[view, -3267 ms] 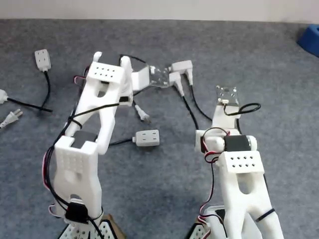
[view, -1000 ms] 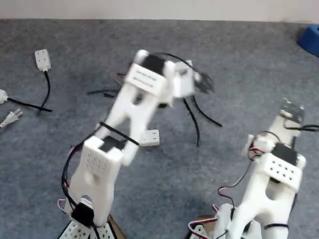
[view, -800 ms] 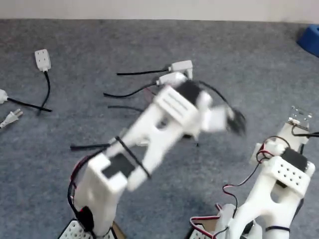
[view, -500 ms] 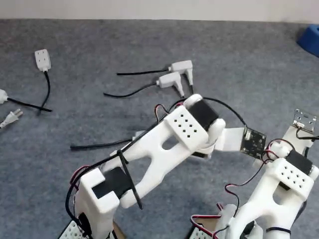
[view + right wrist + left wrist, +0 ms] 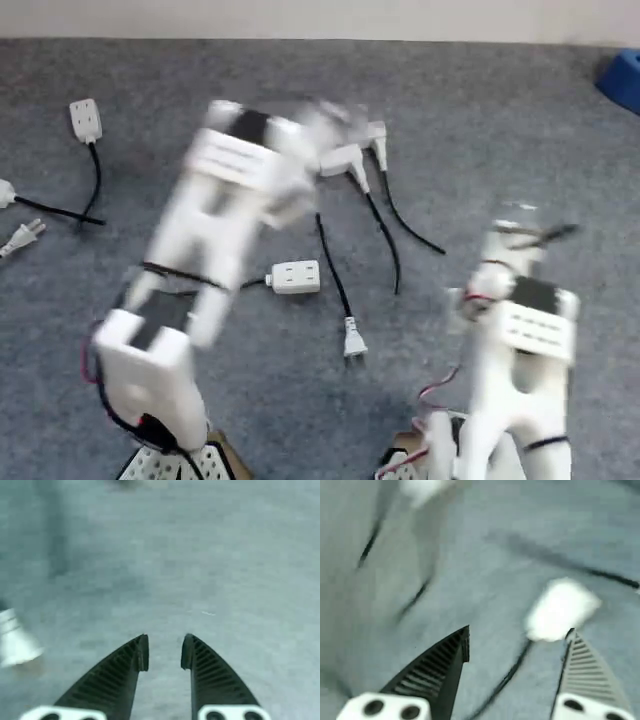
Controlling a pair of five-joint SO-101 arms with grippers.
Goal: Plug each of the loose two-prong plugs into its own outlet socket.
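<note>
Grey felt is covering the counter (image 5: 500, 120) edge to edge, folks, and both arms are up over it. Left hand (image 5: 518, 631) is hanging with its jaws wide open and nothing between them. A smeared white body (image 5: 560, 609) is sitting just beyond one fingertip, and I can't tell whether it's a plug or a socket. Right hand (image 5: 165, 639) is showing only a narrow gap, empty too, with bare felt beneath.

Working outward now: the loose two-prong plug (image 5: 353, 345) is lying between the two arms. Its prongs are pointing at the near edge and its black cord (image 5: 333, 270) is running away toward the far side. That's the line that matters, I'd say. The outlet socket block (image 5: 296, 277) is sitting just beside that cord, farther back, so the plug is probably needing a turn before meeting it.

Left hand is hovering by the far white plug bodies (image 5: 343, 158), well apart from the loose plug, and neither hand is looking clearly nearer. Open felt is lying all round the plug, so there's room to work.

Out at the left edge, a second socket (image 5: 85, 118) and another plug (image 5: 22, 238) are waiting.
</note>
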